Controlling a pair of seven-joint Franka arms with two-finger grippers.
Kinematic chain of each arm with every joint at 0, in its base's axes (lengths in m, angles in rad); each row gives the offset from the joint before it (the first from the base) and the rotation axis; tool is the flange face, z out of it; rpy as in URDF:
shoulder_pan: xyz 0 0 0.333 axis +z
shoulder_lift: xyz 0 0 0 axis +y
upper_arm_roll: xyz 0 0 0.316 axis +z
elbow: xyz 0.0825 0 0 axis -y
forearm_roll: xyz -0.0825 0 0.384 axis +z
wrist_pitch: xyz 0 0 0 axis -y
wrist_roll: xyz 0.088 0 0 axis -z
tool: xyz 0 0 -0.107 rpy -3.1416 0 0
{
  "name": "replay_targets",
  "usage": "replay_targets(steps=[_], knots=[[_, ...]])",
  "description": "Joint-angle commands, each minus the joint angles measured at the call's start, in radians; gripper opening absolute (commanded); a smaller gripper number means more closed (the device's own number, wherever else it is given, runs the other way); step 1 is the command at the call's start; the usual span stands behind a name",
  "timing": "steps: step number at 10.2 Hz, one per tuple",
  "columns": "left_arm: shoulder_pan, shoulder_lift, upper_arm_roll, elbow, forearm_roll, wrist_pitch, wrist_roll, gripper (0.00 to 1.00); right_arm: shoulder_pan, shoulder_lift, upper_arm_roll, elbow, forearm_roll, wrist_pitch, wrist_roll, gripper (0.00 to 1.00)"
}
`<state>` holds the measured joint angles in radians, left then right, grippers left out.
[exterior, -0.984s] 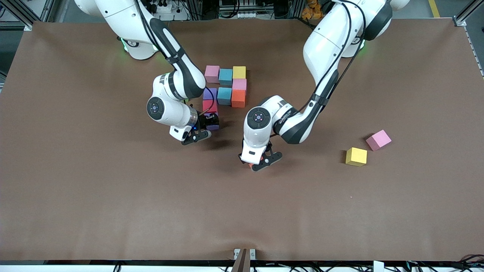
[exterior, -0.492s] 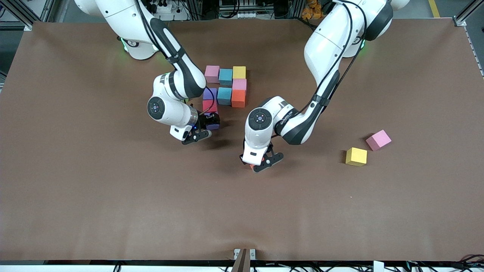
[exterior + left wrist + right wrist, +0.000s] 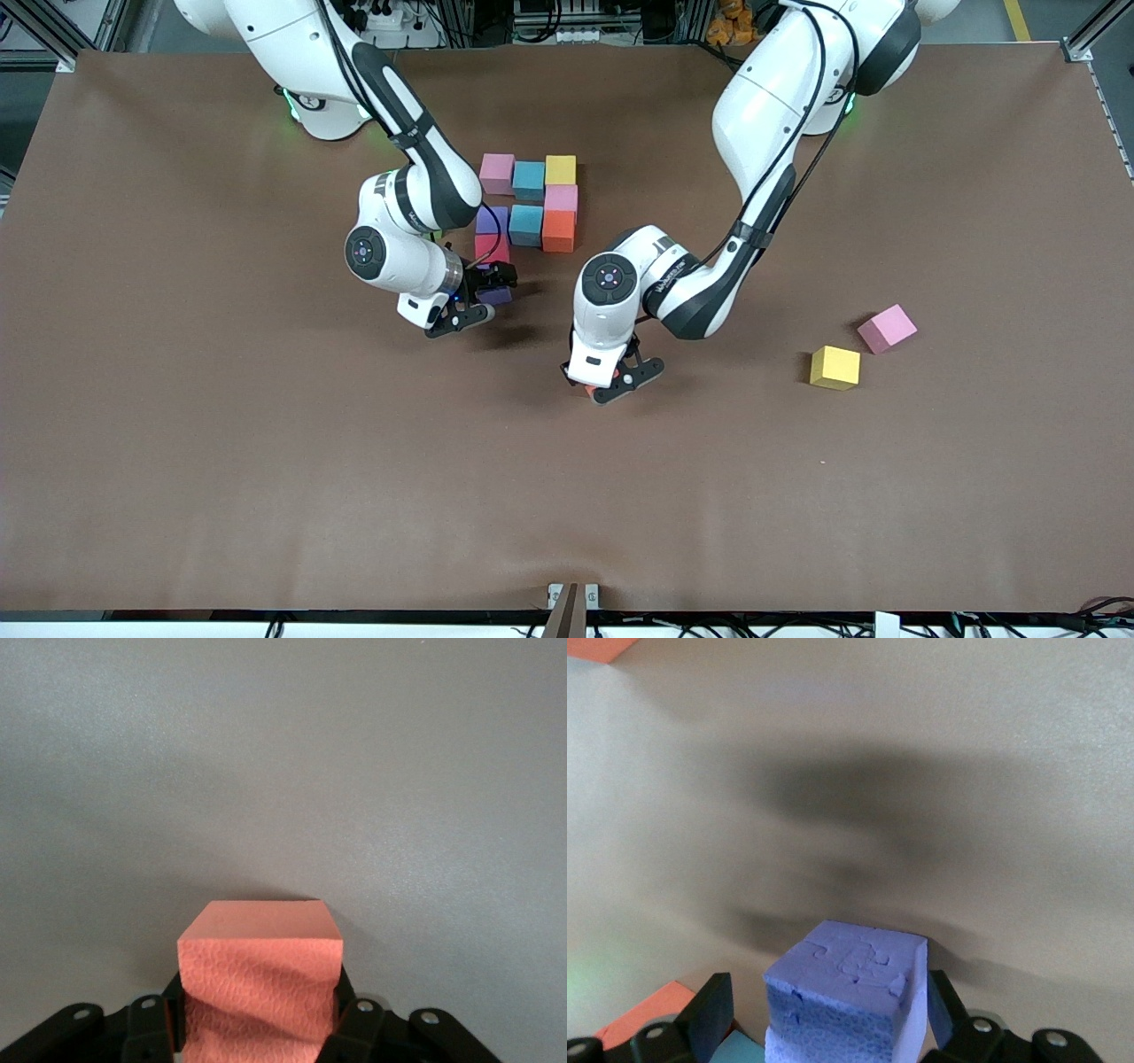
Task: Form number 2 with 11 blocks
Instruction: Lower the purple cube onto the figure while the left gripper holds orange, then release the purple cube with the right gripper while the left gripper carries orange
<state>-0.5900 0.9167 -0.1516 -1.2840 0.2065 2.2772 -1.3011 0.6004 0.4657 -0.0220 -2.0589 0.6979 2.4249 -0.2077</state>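
Note:
Adjoining blocks form part of the number 2 [image 3: 529,202]: pink, cyan and yellow in a row, then pink, orange, cyan, purple and red [image 3: 492,250]. A purple block [image 3: 498,295] [image 3: 849,979] sits on the table against the red one, on the side nearer the front camera. My right gripper [image 3: 485,298] [image 3: 833,1028] stands open around it, its fingers [image 3: 713,1019] off the block's sides. My left gripper [image 3: 611,383] [image 3: 261,1032] is shut on an orange block [image 3: 588,388] [image 3: 261,966], low over the bare table.
A loose pink block [image 3: 886,328] and a yellow block [image 3: 834,368] lie toward the left arm's end of the table. The brown table [image 3: 266,461] stretches bare from the grippers to its edge nearest the front camera.
My right gripper has opened and let go of the purple block, which now rests on the table. The left gripper has hardly moved, still gripping the orange block.

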Motion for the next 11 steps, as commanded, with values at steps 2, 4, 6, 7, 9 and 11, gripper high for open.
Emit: replay_targets(steps=[2,4,6,7,9,11], knots=[[-0.005,-0.022,0.007,-0.014,-0.013,-0.002,-0.010,0.00,-0.011,-0.073,0.005,-0.052,0.031,-0.001,-0.015,0.97],[-0.001,-0.056,0.006,-0.014,-0.024,-0.062,-0.073,0.00,-0.036,-0.137,0.005,-0.082,0.029,-0.019,-0.019,0.99],[-0.004,-0.065,0.006,-0.014,-0.022,-0.068,-0.220,0.00,-0.103,-0.226,0.002,-0.121,0.019,-0.105,-0.019,1.00],[-0.005,-0.078,0.006,-0.015,-0.024,-0.070,-0.295,0.00,-0.150,-0.266,-0.001,-0.138,0.014,-0.159,-0.016,1.00],[-0.010,-0.104,0.004,-0.017,-0.022,-0.099,-0.512,0.00,-0.272,-0.303,-0.003,-0.129,-0.061,-0.234,-0.016,1.00],[-0.013,-0.113,-0.005,-0.023,-0.022,-0.110,-0.738,0.00,-0.375,-0.277,0.004,-0.029,-0.173,-0.341,-0.019,1.00]])
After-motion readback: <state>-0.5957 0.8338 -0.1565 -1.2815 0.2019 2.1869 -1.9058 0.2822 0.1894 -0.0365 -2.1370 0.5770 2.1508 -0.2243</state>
